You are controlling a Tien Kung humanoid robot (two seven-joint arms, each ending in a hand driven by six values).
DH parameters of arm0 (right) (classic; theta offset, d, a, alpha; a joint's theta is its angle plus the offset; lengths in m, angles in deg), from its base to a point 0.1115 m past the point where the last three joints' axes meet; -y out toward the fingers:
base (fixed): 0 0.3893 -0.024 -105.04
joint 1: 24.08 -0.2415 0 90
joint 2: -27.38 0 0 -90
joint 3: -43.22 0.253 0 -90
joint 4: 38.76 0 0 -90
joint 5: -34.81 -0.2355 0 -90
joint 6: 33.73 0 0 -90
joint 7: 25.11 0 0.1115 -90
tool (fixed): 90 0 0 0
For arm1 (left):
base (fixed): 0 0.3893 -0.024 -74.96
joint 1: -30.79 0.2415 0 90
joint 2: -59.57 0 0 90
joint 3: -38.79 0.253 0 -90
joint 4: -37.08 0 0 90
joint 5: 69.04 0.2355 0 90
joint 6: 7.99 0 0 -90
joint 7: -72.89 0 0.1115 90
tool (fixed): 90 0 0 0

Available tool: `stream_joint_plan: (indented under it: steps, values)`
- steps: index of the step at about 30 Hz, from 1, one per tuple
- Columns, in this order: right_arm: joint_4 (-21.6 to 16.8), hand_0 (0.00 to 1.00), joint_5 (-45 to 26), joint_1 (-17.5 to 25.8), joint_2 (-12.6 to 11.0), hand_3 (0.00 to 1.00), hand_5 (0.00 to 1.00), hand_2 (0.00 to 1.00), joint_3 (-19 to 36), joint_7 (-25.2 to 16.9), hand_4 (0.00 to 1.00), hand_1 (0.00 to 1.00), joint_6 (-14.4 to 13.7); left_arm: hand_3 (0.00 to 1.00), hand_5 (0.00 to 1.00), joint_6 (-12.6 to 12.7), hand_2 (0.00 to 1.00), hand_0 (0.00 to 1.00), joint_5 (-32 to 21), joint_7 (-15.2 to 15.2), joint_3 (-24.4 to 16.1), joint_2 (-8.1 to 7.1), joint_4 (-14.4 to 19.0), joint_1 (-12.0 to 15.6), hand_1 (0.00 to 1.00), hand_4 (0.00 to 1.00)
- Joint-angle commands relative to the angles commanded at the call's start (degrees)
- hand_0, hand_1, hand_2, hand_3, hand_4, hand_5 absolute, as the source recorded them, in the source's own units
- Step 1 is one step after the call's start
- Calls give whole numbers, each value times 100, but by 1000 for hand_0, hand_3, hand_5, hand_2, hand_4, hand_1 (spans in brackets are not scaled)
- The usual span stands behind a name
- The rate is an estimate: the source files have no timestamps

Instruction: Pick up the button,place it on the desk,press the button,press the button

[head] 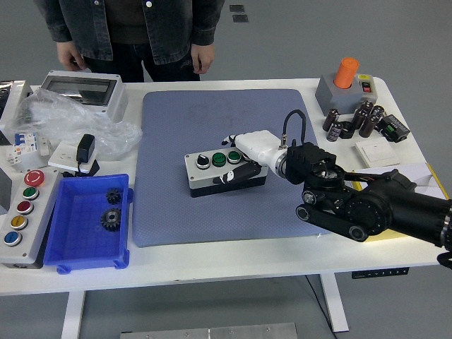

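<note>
A grey button box (pixel 206 174) with a black base lies on the blue mat (pixel 205 219) near the table's middle. Its top carries a black knob and two green buttons. My right hand (pixel 236 159), white with a black arm behind it, sits at the box's right end. The thumb (pixel 233 176) lies along the box's front face and the fingertips (pixel 230 140) show just behind its back edge. The hold looks loose, not clamped. My left arm is out of sight.
A blue tray (pixel 124 212) with two gears stands at the front left, beside a multi-button panel (pixel 21 212). A plastic bag and electrical parts fill the back left. A grey box with an orange cap (pixel 346 83) and capacitors (pixel 351 121) stand back right. A person (pixel 134 28) stands at the far side, hands hanging.
</note>
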Motion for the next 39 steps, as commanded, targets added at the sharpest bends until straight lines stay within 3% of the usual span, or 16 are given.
stream_joint_plan:
  steps: [11, 22, 31, 35, 39]
  values:
    - [-636, 631, 166, 3, -296, 897, 817, 832, 71, 384, 998, 700, 239, 613, 411, 10, 598, 600, 1, -3, -28, 1, 1, -4, 643, 561]
    - [-817, 592, 170, 30, -382, 908, 824, 827, 53, 510, 998, 688, 366, 611, 400, 15, 598, 600, -12, -6, -22, 6, 0, 14, 643, 549]
    - [-843, 590, 269, 80, -424, 911, 825, 826, 287, 452, 998, 690, 223, 611, 398, 29, 598, 599, -35, -9, -1, 5, -1, 22, 643, 547]
    - [-1044, 590, 503, 244, -562, 911, 825, 826, 740, 343, 998, 690, 8, 611, 398, 33, 598, 599, -50, -8, 11, 11, -2, 30, 643, 547]
    - [-1501, 591, 1039, 599, -855, 917, 828, 828, 1294, 363, 998, 690, -202, 610, 398, 33, 598, 599, -38, -5, -7, 17, -2, 33, 643, 546]
